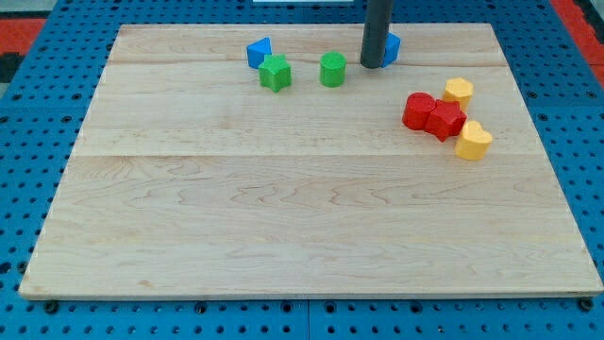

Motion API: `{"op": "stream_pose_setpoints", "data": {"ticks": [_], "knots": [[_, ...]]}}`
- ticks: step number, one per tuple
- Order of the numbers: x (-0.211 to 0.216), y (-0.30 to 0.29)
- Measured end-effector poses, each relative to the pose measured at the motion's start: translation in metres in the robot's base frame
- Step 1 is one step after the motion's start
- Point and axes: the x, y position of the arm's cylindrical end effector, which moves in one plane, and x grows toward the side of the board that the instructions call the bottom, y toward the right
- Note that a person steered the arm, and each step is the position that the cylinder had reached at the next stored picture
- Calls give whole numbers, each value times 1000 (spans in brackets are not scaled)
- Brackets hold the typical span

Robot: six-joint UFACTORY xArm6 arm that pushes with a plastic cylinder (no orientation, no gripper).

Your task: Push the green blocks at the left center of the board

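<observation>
My tip point(372, 65), the end effector, is a plain rod end with no jaws to part or close, and it clamps nothing. It stands on the worktop point(283, 227) near the view's top, right of centre. A blue block point(392, 47) sits just behind it on its right, partly hidden by the rod, so I cannot tell whether they touch. To the tip's left, a little apart, is the green cylinder point(332, 69); further left is the green star point(276, 73), with a gap between the two. A blue wedge point(259, 51) sits just above and left of the star, close to it. Both green blocks lie near the top edge, left of the tip. Toward the view's right, two red blocks point(433, 114) touch each other, with one yellow block point(458, 91) above them and another yellow block point(474, 141) below.
</observation>
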Motion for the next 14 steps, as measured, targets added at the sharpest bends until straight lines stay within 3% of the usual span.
{"op": "stream_pose_setpoints", "data": {"ticks": [2,3,5,6,7,8,9,10,11,13,14], "knots": [[0,-182],[4,-239],[-15,-190],[22,-189],[46,-244],[41,-230],[-3,-225],[40,-159],[74,-180],[106,-323],[86,-263]]}}
